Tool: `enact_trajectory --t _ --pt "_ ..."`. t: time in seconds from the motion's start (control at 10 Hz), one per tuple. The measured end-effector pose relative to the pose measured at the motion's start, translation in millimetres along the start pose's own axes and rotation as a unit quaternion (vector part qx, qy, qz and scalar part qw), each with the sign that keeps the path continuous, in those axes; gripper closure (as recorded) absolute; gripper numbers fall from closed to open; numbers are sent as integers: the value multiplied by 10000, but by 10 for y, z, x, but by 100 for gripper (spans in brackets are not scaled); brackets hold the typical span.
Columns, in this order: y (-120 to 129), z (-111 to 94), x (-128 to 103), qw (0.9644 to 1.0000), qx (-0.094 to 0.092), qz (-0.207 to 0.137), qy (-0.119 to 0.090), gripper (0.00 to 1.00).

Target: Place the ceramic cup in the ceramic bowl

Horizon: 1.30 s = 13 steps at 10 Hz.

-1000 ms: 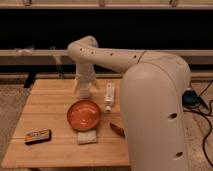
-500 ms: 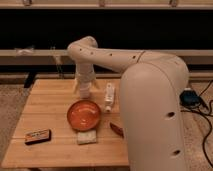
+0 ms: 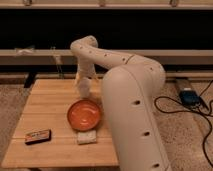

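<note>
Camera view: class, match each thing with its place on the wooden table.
Things: 1 round glossy orange ceramic bowl; 2 pale rectangular sponge block; 3 dark flat rectangular packet; 4 tool.
Places on the wooden table: A near-left corner; B above the far side, behind the bowl; C around the middle; D just in front of the bowl.
Pairs: 1-C; 2-D; 3-A; 4-B.

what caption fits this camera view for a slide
Gripper at the ceramic cup behind the orange ceramic bowl on a wooden table

One ceramic bowl (image 3: 84,114), one sponge (image 3: 86,137), one dark packet (image 3: 38,136), one table (image 3: 47,107). One gripper (image 3: 82,81) hangs behind the bowl, at one ceramic cup (image 3: 83,90).
</note>
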Motion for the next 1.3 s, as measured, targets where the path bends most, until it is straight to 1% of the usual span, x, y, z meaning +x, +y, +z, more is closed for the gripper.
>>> enact_trajectory --t 0.2,0.3,0.5,0.8,0.9,1.0,1.1,1.3 --pt "-236 38 -204 9998 -15 194 -59 20" --pt "-320 56 -231 9996 -14 271 -63 20" --pt "-376 136 -191 9994 11 350 0 20" --pt "-358 325 -117 9992 14 394 114 20" --pt "-355 396 -95 9991 15 407 154 24" --pt "-355 461 -77 9988 4 440 192 35" --pt "-360 500 -67 9987 -1 455 219 42" --pt "-365 556 -36 9985 -28 476 271 65"
